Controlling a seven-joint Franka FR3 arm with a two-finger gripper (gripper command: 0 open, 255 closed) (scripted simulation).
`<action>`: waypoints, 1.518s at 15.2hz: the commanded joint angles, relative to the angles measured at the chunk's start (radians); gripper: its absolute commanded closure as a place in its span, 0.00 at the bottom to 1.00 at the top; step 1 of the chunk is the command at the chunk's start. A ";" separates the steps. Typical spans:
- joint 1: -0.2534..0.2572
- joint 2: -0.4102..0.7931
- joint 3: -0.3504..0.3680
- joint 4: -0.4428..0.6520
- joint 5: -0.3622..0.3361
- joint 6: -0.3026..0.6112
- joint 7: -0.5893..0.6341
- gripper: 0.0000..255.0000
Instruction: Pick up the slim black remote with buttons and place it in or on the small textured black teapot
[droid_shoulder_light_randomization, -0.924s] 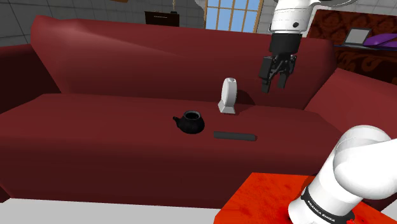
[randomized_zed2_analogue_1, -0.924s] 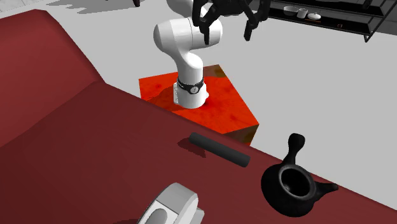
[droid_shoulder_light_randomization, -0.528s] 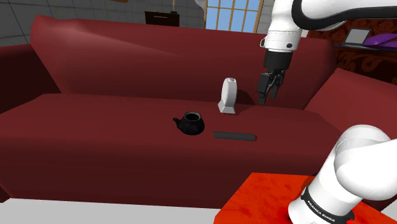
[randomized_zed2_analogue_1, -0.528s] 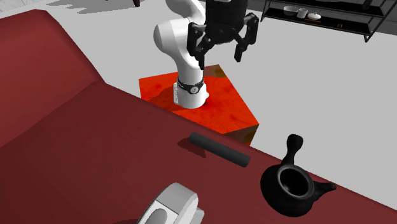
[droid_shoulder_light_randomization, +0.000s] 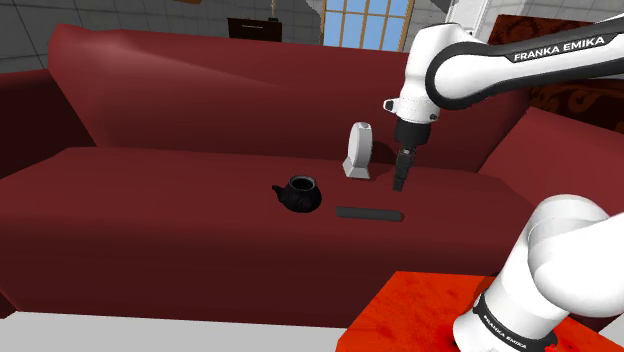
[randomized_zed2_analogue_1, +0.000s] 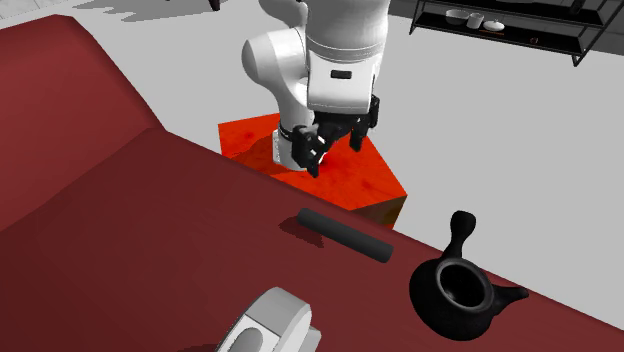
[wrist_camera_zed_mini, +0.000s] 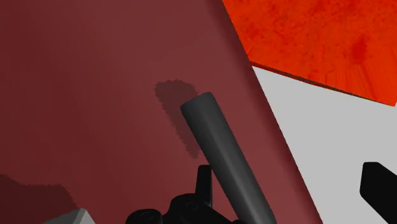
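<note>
Jaws spread wide and gripping nothing, aimed straight down over the seat of the dark red sofa (droid_shoulder_light_randomization: 150, 200). Black fingers (randomized_zed2_analogue_1: 313, 160) hang above the slim black remote (droid_shoulder_light_randomization: 368, 213), apart from it. They seem to sit over the end at the shoulder view's right. White arm (droid_shoulder_light_randomization: 470, 65) reaches in from the bright red box stand (randomized_zed2_analogue_1: 345, 180).

Remote lies flat on the seat cushion, near its front edge and well short of the backrest. No buttons made out; it reads as a plain dark bar. Long axis is nearly level across the shoulder view, along the cushion's front edge. In the second exterior view it runs upper left to lower right, with the lower end aimed roughly at the small black teapot (randomized_zed2_analogue_1: 458, 292). Teapot is near that end, not touching. It stands upright with its mouth open, no lid seen, and a handle sticking out to one side.

Wrist view: the bar passes between the fingers, crosswise to their closing line and nearer one finger than the other.

Judgement: the wide opening and crosswise set suit a pinch across the narrow width. Step in hand looks like the descent to grasp. A grip off the bar's middle may let it tip on lifting.

Tall white upright object on a grey base (droid_shoulder_light_randomization: 359, 150) stands further back on the seat, apart from both and likely clear of the approach.
</note>
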 joint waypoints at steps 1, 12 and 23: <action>0.018 0.053 -0.036 -0.032 -0.022 0.099 -0.092 0.00; 0.092 0.309 -0.149 -0.096 -0.048 0.451 -0.362 0.00; 0.097 0.354 -0.157 -0.116 -0.043 0.515 -0.367 0.00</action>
